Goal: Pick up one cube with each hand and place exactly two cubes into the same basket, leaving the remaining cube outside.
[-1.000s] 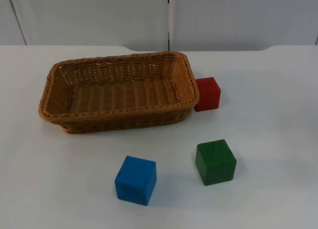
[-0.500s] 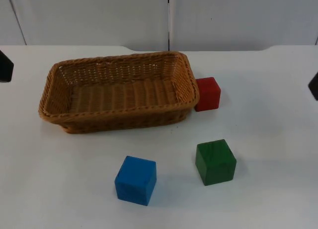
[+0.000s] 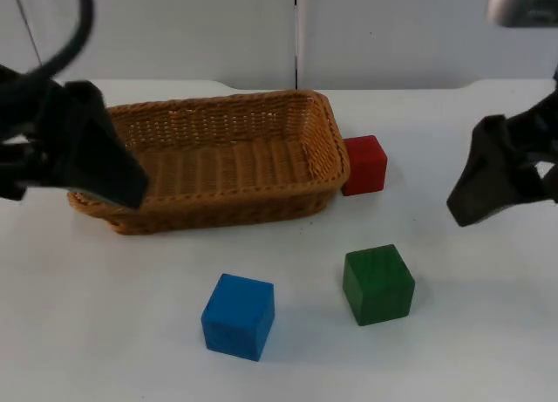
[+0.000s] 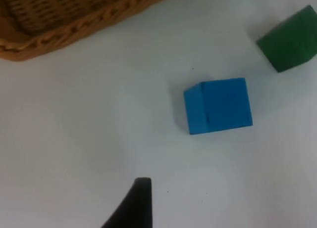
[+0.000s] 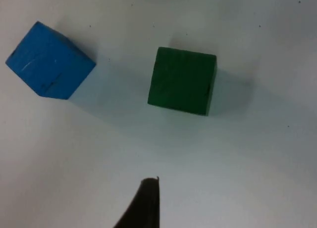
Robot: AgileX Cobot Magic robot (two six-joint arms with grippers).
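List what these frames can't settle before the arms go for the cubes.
- Left gripper, top view: a dark blurred shape over the basket rim; fingers open or shut unreadable.
- Right gripper, top view: blurred and cut by the picture's edge; same doubt.
- Red cube, top view: its near-basket side is hidden by the rim, so touching or apart is unclear.
- Green cube, left wrist view: cut off by the edge.

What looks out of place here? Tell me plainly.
Nothing stands out. The basket sits flat and holds nothing; the red cube touches its end, and the blue cube and green cube rest apart on the table.
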